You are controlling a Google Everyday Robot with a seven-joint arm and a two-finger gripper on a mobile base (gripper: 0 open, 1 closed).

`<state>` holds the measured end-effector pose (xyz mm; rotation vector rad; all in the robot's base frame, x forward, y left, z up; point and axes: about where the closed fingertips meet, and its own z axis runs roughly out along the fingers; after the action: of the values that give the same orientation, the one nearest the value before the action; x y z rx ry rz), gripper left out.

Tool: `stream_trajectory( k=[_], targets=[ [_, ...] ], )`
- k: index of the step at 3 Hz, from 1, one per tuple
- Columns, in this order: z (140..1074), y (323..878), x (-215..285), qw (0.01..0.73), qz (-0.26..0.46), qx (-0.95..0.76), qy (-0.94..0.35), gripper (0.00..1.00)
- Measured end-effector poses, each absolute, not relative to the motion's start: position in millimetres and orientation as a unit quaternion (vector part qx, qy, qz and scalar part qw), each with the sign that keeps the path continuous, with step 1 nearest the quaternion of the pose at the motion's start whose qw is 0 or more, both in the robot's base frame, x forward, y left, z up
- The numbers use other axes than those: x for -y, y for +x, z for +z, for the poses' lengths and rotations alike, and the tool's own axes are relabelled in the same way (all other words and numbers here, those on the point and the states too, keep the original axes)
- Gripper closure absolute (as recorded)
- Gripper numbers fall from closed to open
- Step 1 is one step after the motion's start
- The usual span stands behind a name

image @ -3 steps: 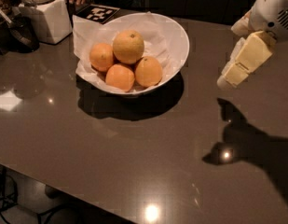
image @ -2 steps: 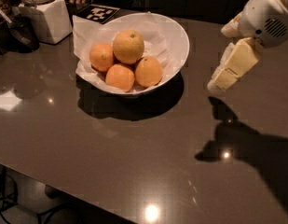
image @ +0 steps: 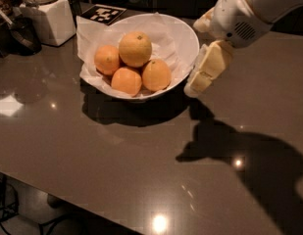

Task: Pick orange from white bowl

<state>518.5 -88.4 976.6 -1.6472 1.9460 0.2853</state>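
Orange [image: 135, 49] lies in the bowl [image: 189, 37], at 12 o'clock of the fruit heap and topmost on it. It is round, pale yellow-orange and finely dimpled, with a small dark stem dot on its upper face. It rests against three smaller fruits [image: 126, 81] of deeper orange and smoother sheen, which sit at its 8, 6 and 4 o'clock.

The bowl is wide, shallow and glossy white. It is lined with crinkled white paper [image: 91, 35], which stands up in a stiff corner over the rim at 10 o'clock.

The gripper [image: 206, 70] hangs at 3 to 4 o'clock of the bowl, outside it and just beside the rim. It is a cream, blocky, matt piece that slants down toward the bowl from a white rounded arm [image: 249, 11] with a small grille. The gripper is spread, but I cannot tell whether it touches the rim. It is apart from the orange.

All stands on a smooth grey-brown table [image: 107, 170] that shows bright light spots. The arm's dark shadow [image: 229, 146] lies at 5 o'clock of the bowl. A jar [image: 47, 18] with a white square base stands at 10 o'clock, and a flat black-and-white tag [image: 107, 13] lies at 11 o'clock.
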Motion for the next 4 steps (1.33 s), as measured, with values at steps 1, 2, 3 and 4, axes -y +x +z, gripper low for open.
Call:
stream_trajectory(
  k=[1, 2, 3, 4],
  targets=[
    [977, 519, 87, 0.284, 0.107, -0.726, -0.617, 0.0],
    [971, 525, 76, 0.296, 0.106, -0.721, -0.618, 0.0],
    [965, 549, 53, 0.3, 0.103, -0.72, -0.617, 0.0],
    [959, 568, 32, 0.289, 0.106, -0.722, -0.619, 0.0]
  ],
)
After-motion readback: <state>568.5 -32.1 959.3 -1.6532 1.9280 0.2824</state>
